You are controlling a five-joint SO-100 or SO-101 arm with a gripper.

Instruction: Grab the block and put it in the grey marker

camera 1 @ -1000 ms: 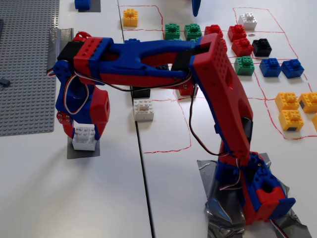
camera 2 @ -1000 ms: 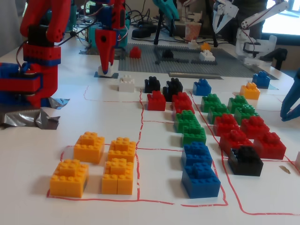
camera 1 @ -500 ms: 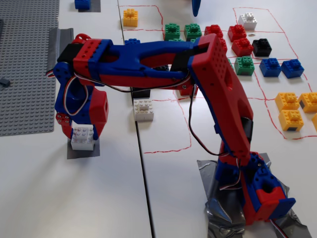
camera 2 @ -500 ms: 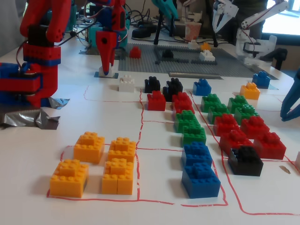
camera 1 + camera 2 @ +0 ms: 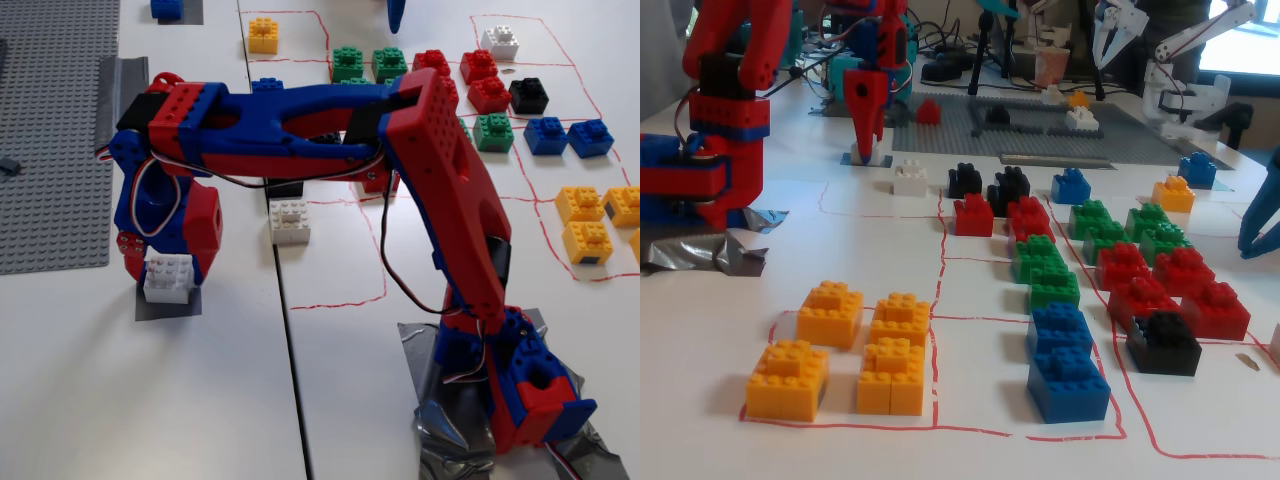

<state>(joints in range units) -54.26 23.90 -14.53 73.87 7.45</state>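
Grey marker mostly hidden beneath block.

Surface: white table, seam between two panels, red drawn outlines.
Far left in a fixed view: large grey studded baseplate.
Flat patch: small grey tape square.
Loose bricks: white studded brick; yellow bricks.

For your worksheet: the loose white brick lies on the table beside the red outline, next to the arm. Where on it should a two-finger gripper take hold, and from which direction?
Grip the loose white brick across two opposite flat side walls, coming straight down from above. It sits upright, studs up, so the sides give the jaws parallel faces, while the studded top does not. A black brick lies close behind it in this fixed view, so closing across the other pair of walls looks safer.
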